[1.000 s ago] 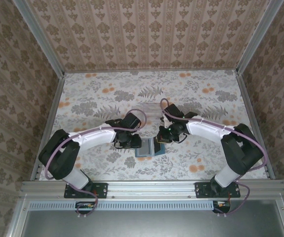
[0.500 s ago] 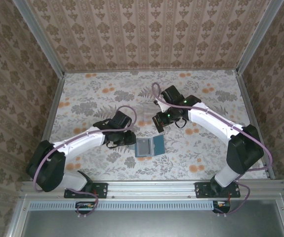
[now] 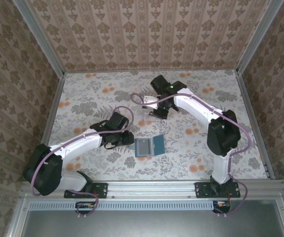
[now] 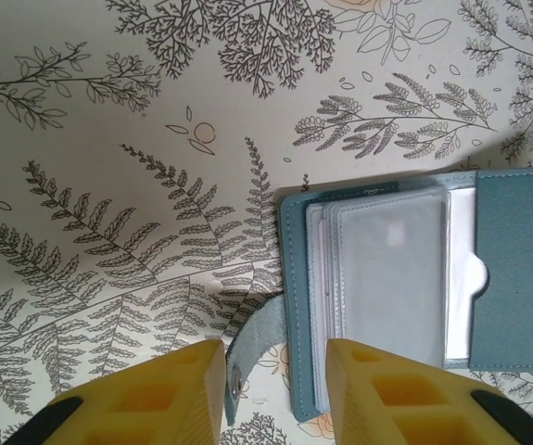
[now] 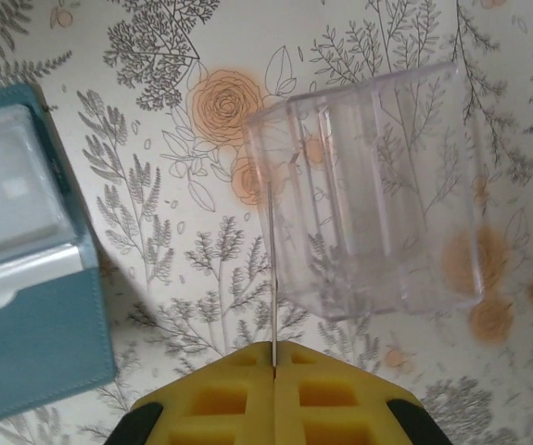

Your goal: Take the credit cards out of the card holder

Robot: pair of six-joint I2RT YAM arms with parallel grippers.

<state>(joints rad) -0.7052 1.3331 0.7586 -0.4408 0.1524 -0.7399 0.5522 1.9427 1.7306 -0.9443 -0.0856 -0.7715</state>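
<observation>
Right gripper [image 5: 273, 348] pressed fully together on a thin sheet seen edge-on, judged to be a credit card [image 5: 272, 260], which stands straight out ahead of the pads. Beyond the card's tip and slightly to its right lies the clear plastic box [image 5: 377, 204], on its side on the floral table [image 5: 155, 93]. The card holder [image 5: 34, 343] lies open and flat well off to this gripper's left. Left gripper [image 4: 271, 350] stands narrowly parted and grips nothing. The holder's closing strap [image 4: 259, 329] lies loose between its fingers, and the holder's near corner sits just ahead of its right finger. The stacked transparent sleeves [image 4: 391, 269] spread ahead and to the right, and whether the pale face under the top sleeve is another card cannot be told. Handling, as a judgement: the card is light, stiff and slick, so it may pivot or slide in a pinch near one edge. A card in a sleeve is best taken at the thumb notch [image 4: 477, 278], where its edge lies bare, while the limp holder is pinned at the spine or strap so it does not drag along. Obstacles: the box's thin, light wall directly ahead of the held card, which may skid if nudged, and the strap, which lies in the left gripper's closing path.
</observation>
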